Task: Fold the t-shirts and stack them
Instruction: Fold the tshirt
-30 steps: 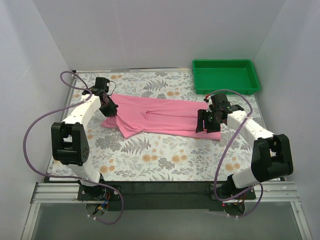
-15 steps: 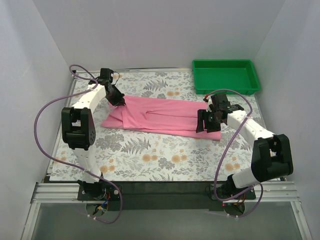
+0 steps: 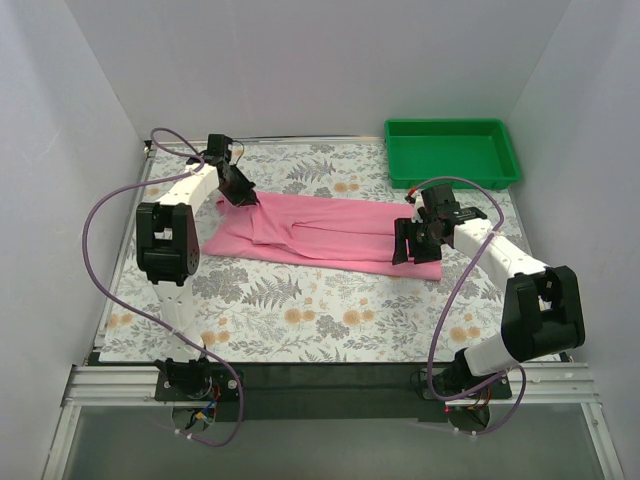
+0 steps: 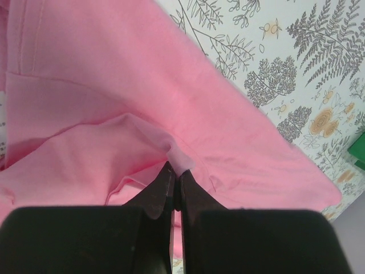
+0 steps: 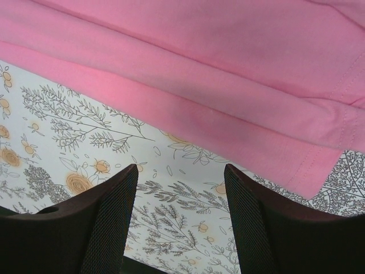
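**Left gripper pinches the shirt, right one stands open**

The left arm stretches far back over the counter (image 3: 300,300). The left gripper (image 4: 175,182) is clamped on a raised fold at the left end of the pink t-shirt (image 3: 320,232), which lies stretched across mid-counter. The right gripper (image 5: 179,171), jaws apart, hangs over its right hem with the arm bent.

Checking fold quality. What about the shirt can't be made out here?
Top view: the right gripper hides part of the right end of the t-shirt.
Left wrist view: the left gripper, shut on a fold, hides fabric beneath it; the frame edges crop the rest.
Right wrist view: only part of the shirt shows.
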Available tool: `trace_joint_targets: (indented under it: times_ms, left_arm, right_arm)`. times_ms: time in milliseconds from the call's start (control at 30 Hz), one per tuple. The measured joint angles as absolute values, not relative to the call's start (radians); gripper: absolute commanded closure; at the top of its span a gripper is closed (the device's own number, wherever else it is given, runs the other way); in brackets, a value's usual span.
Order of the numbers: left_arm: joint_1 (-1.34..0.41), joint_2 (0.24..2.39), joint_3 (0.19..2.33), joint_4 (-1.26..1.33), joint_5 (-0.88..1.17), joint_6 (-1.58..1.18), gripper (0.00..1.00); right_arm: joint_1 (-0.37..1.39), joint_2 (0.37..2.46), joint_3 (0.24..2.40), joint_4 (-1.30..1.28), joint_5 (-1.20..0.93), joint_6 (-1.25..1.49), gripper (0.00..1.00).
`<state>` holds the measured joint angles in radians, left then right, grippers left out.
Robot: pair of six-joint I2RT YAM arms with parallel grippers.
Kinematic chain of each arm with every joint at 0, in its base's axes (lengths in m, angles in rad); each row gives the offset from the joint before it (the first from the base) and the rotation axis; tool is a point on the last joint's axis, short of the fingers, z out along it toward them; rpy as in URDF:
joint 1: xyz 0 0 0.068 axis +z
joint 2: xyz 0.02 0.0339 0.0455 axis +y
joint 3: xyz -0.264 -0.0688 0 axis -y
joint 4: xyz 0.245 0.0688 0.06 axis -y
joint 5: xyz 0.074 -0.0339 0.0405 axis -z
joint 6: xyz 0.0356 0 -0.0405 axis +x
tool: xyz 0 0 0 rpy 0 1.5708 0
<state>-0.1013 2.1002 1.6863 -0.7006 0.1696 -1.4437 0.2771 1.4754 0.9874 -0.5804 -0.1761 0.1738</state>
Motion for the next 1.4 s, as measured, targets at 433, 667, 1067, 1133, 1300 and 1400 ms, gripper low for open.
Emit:
trace_joint_targets:
  times_ms: [433,667,1067,1133,1300,1400]
  left_arm:
    - [-0.101,2.122,1.738,-0.645,0.188,-1.444,0.99]
    - [-0.101,2.125,1.738,-0.611,0.194,-1.444,0.93]
    - [-0.101,2.17,1.738,-0.591,0.17,-1.448,0.95]
    - [-0.101,2.17,1.738,-0.59,0.162,-1.451,0.95]
    - [-0.1,2.17,1.738,-0.59,0.129,-1.472,0.96]
    - [-0.097,2.17,1.738,-0.59,0.113,-1.485,0.96]
  right_arm:
    - [0.277,1.488,1.003,-0.597,-0.155,0.156,0.42]
    - [0.277,1.493,1.005,-0.599,-0.147,0.153,0.42]
    - [0.277,1.496,1.011,-0.604,-0.104,0.141,0.42]
    - [0.277,1.496,1.019,-0.604,-0.092,0.132,0.42]
    - [0.277,1.53,1.06,-0.602,-0.072,0.12,0.46]
    - [0.277,1.568,1.078,-0.595,-0.065,0.117,0.5]
